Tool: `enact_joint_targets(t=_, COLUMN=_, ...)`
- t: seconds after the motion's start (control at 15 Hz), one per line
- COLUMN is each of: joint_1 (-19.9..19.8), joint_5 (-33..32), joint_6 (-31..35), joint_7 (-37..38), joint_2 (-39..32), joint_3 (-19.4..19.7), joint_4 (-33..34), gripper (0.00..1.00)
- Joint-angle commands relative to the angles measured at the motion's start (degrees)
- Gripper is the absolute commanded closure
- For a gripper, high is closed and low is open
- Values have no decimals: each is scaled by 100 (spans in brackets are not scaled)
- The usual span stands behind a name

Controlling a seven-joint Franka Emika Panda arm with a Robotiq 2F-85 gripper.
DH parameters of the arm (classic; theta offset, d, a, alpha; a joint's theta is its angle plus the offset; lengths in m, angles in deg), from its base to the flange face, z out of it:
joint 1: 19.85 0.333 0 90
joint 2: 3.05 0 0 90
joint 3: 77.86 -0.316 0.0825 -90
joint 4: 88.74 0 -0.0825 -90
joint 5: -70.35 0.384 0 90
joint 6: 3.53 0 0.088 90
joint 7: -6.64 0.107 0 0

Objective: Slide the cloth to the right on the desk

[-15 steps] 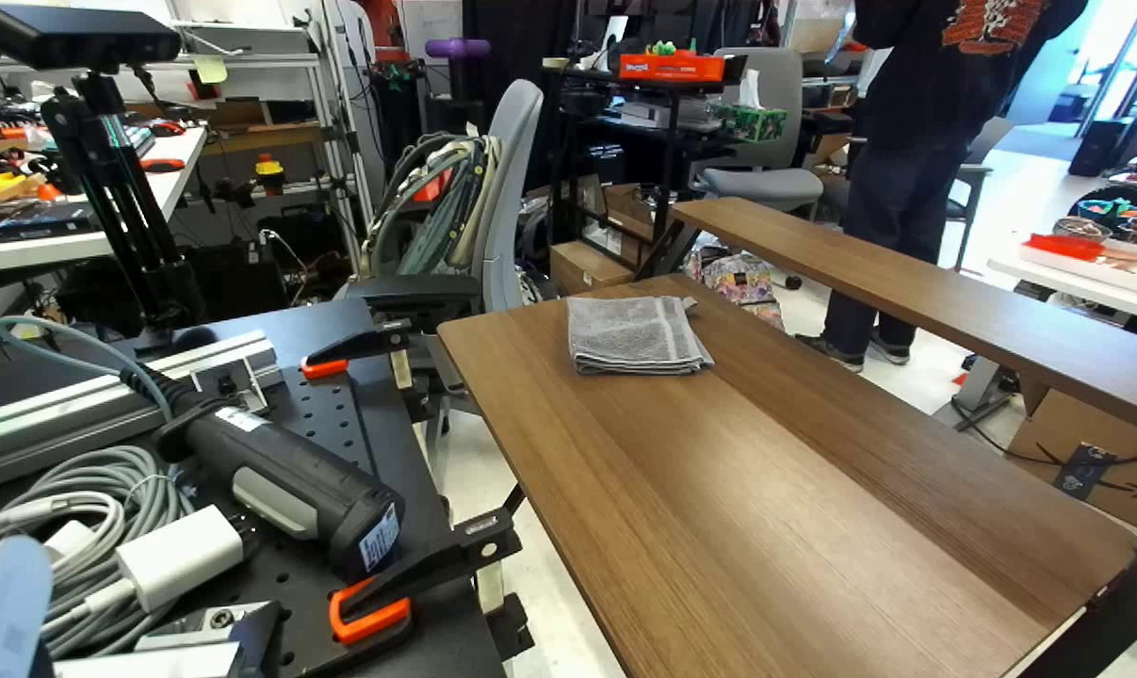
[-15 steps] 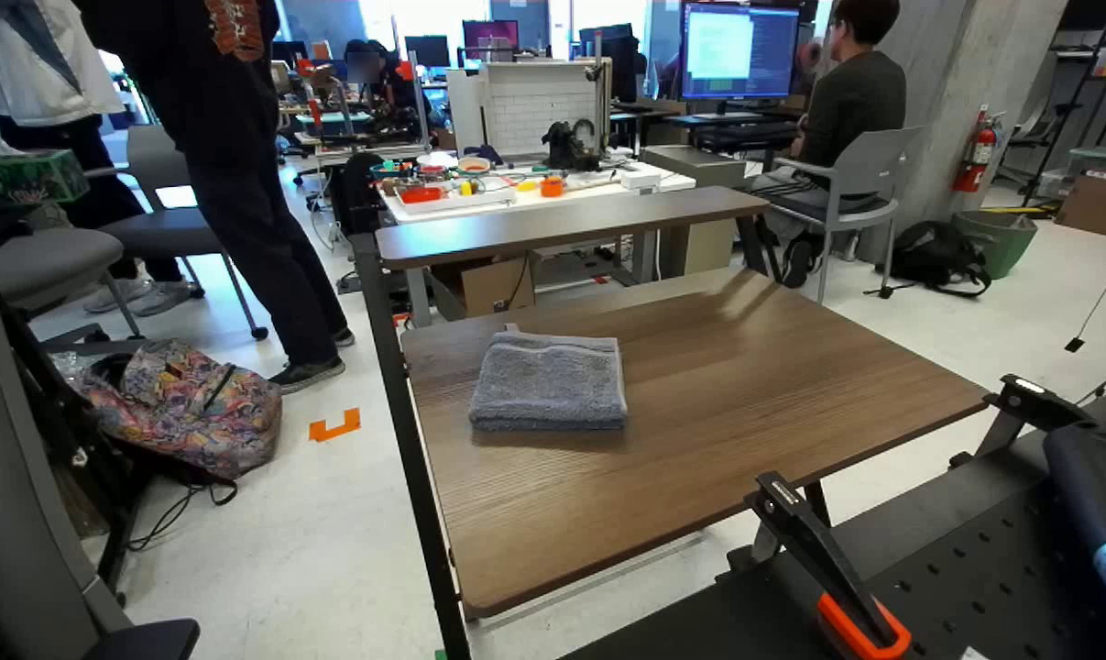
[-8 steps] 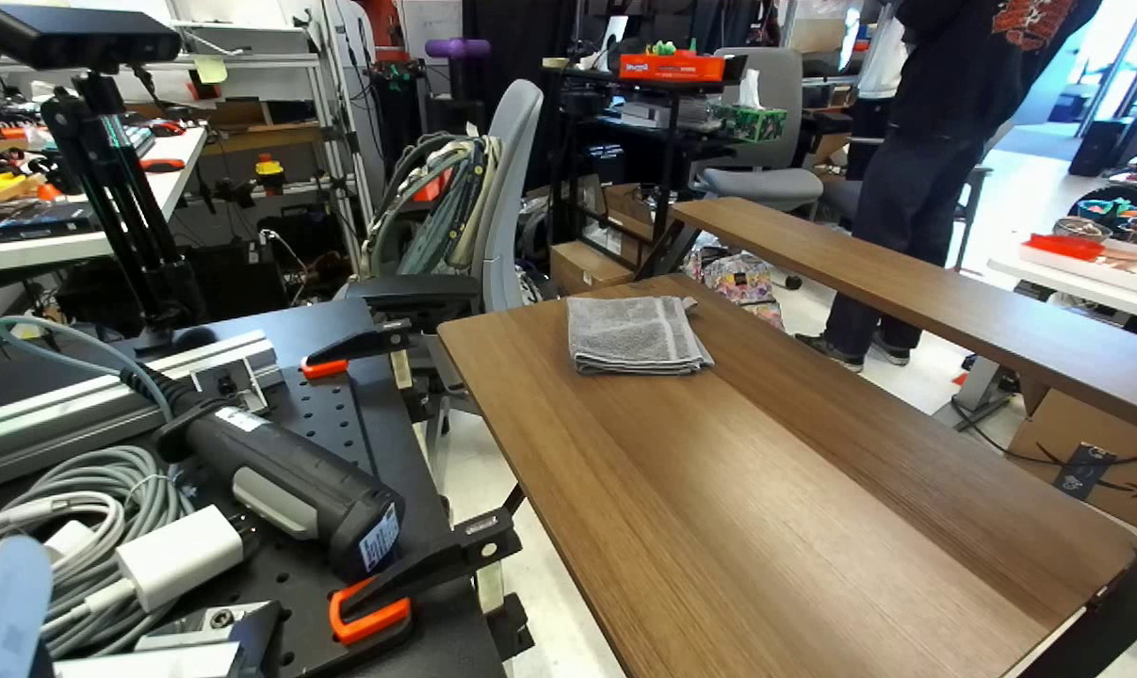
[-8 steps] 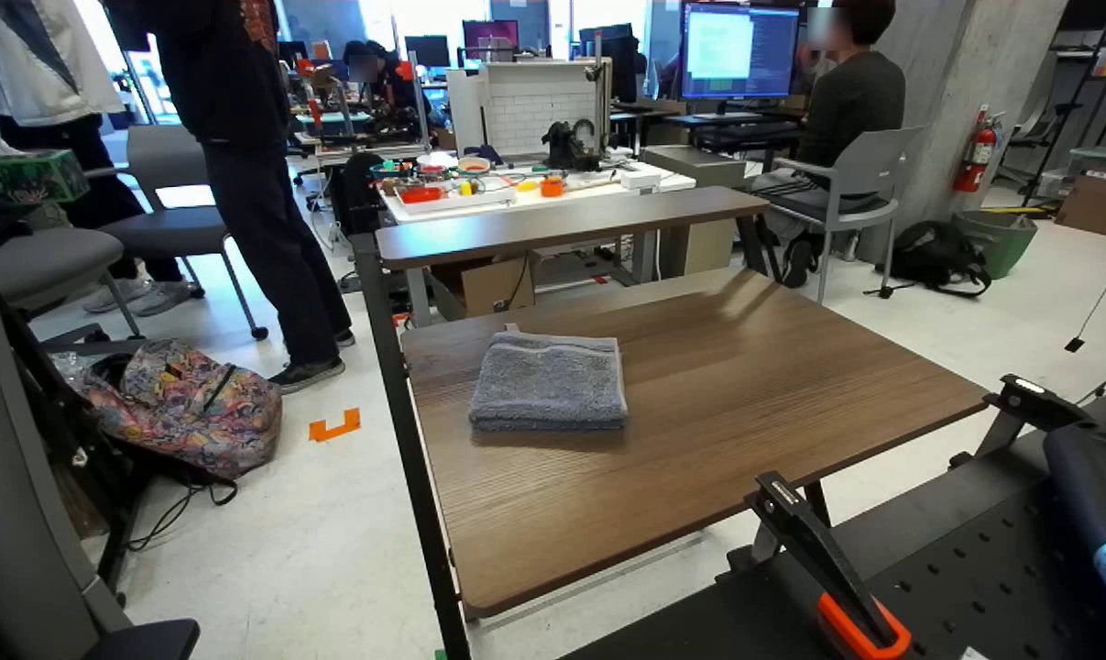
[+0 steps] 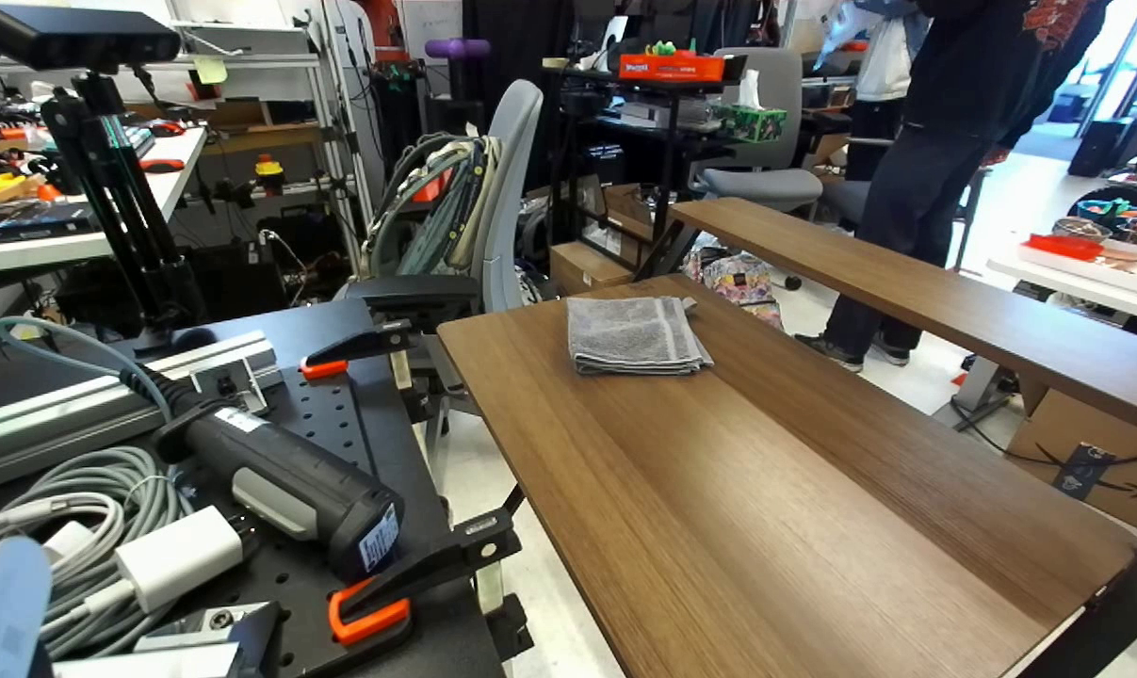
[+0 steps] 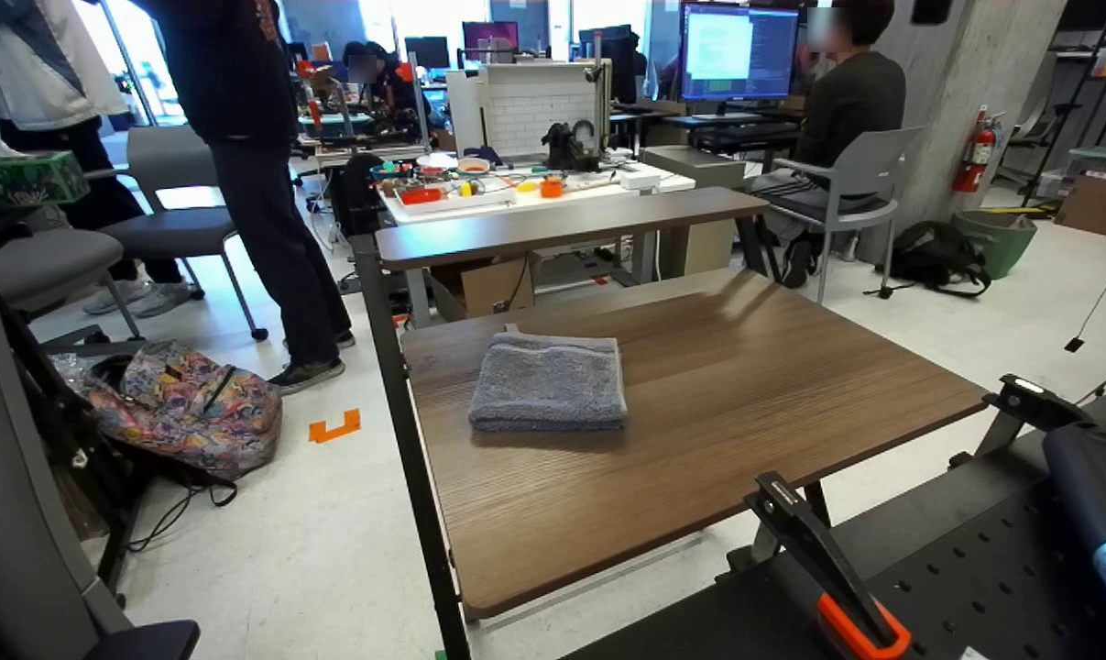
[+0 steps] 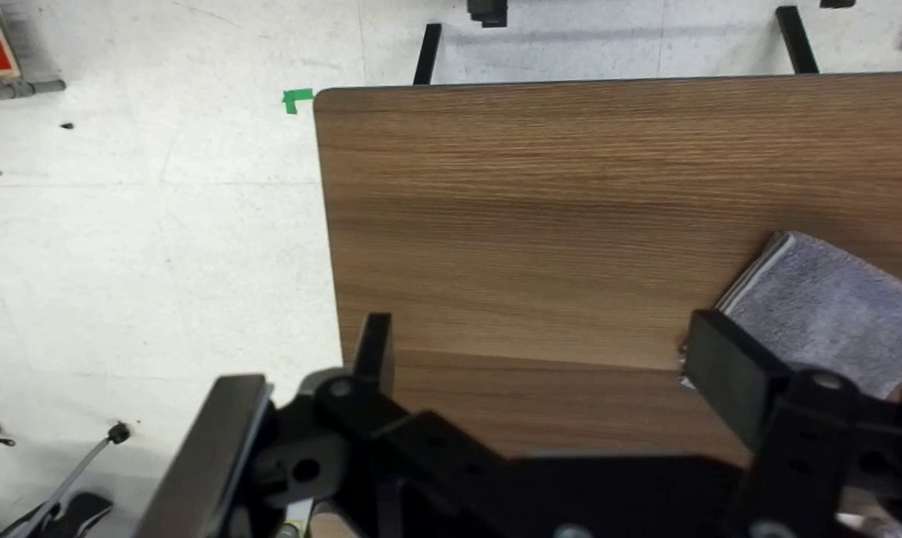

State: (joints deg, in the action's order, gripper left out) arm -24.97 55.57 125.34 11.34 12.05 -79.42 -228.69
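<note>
One long brown desk [image 5: 813, 527] stretches across both exterior views. In an exterior view a narrower raised shelf [image 5: 907, 285] runs alongside it, at 1 o'clock from the desktop's centre. Next in size is the grey folded cloth [image 6: 548, 383]: in an exterior view it lies flat on the desk, between 9 and 10 o'clock of centre. Then the gripper [image 7: 536, 336], which enters the wrist view from 6 o'clock: its jaws stand wide apart, holding nothing, with wood grain seen between them. From the middle of that gap the cloth lies at 3 o'clock, almost wholly outside, past the jaw on that side, which hides part of it; a scrap, seemingly its edge, shows on the inner side. Smallest, a bit of green tape [image 7: 297, 96] sits just beside the desk's corner, towards 11 o'clock of the same view
</note>
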Motion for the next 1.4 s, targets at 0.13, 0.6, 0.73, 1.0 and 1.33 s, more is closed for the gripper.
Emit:
enact_joint_targets(t=0.13, joint_1=480, joint_5=-154, joint_6=849, joint_7=919, joint_2=-1522, joint_3=-430, joint_4=341, gripper=0)
enact_joint_targets(t=0.6, joint_1=1356, joint_5=3, joint_6=874, joint_7=1779, joint_2=-3938, joint_3=-333, joint_4=2011, gripper=0)
enact_joint_targets(t=0.73, joint_1=1539, joint_5=128, joint_6=827, joint_7=1815, joint_2=-4475, joint_3=-257, joint_4=2540, gripper=0)
enact_joint_targets(t=1.0, joint_1=1857, joint_5=241, joint_6=779, joint_7=1874, joint_2=-5365, joint_3=-97, joint_4=3444, gripper=0)
enact_joint_targets(t=1.33, joint_1=2176, joint_5=363, joint_6=700, joint_7=1970, joint_2=-6329, joint_3=81, joint_4=4474, gripper=0)
